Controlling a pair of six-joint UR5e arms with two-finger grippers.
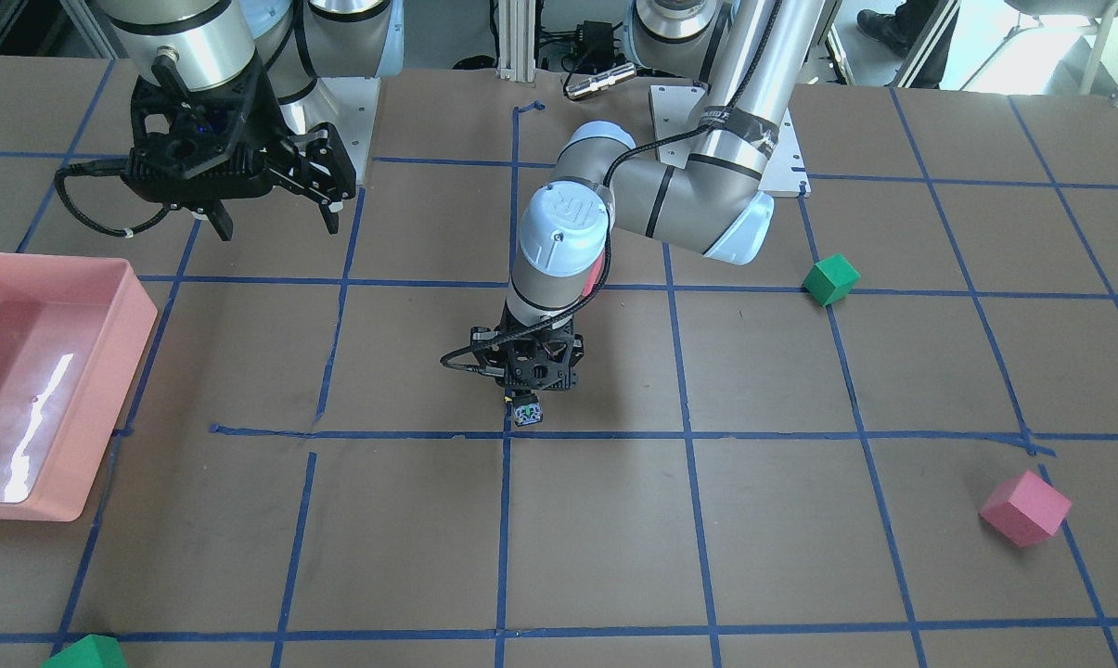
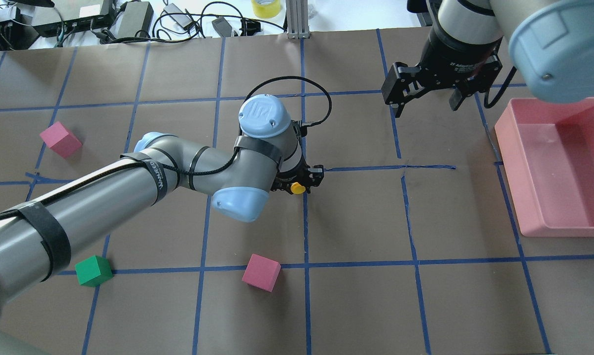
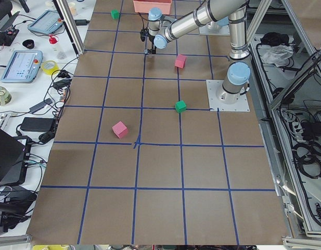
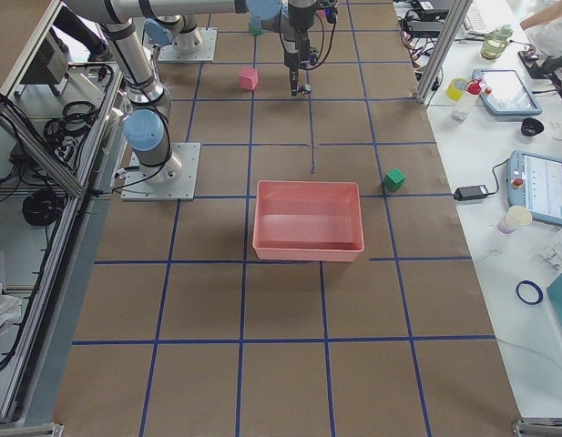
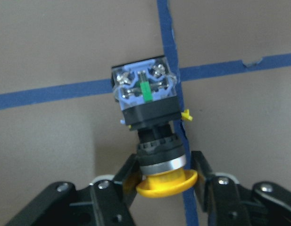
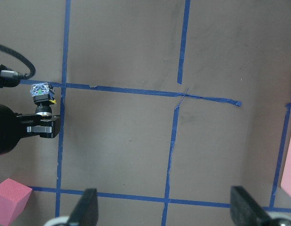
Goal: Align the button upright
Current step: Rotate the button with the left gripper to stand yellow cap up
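You had the left gripper (image 5: 164, 165) clamped on the button (image 5: 150, 123) near the middle of the surface (image 2: 356, 296), right over a crossing of the blue tape lines (image 2: 375, 168). Its fingers (image 5: 204, 172) pinched the yellow cap (image 5: 166, 184). The cap faced back toward the robot and the grey base (image 5: 144, 89) pointed away from it, so the button was tilted rather than upright. You could not tell whether the base touched the surface. Your right gripper (image 2: 427, 106) hung well apart, near the pink tray (image 2: 508, 172), with its jaws spread wide and nothing between them. One pink cube (image 2: 261, 272) lay near the left arm, and a green cube (image 2: 93, 270) sat farther off.
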